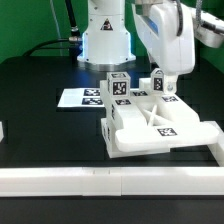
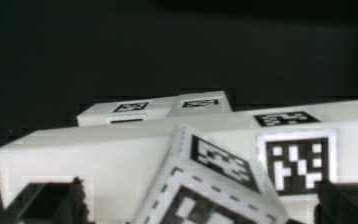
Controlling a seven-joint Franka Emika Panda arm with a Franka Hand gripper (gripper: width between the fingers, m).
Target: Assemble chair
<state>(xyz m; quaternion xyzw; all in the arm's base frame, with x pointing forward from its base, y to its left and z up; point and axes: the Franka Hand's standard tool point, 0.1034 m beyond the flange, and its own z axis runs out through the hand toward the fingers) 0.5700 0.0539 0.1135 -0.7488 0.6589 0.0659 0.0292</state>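
The chair's white seat block (image 1: 150, 125) lies on the black table with tags on top; it also shows in the wrist view (image 2: 87, 150). A white tagged bar (image 1: 120, 88) stands upright at its far left corner. A second tagged white part (image 1: 160, 90) stands tilted at the block's far right. My gripper (image 1: 165, 82) hangs right over that part. In the wrist view the part (image 2: 211, 180) sits tilted between my fingers (image 2: 51, 200), with a gap on each side. The gripper (image 2: 202, 205) is open and straddles the part.
The marker board (image 1: 78, 98) lies flat behind the seat block at the exterior view's left. A long white rail (image 1: 90, 182) runs along the front edge, and another rail (image 1: 212, 150) stands at the right. The robot base (image 1: 105, 40) stands at the back.
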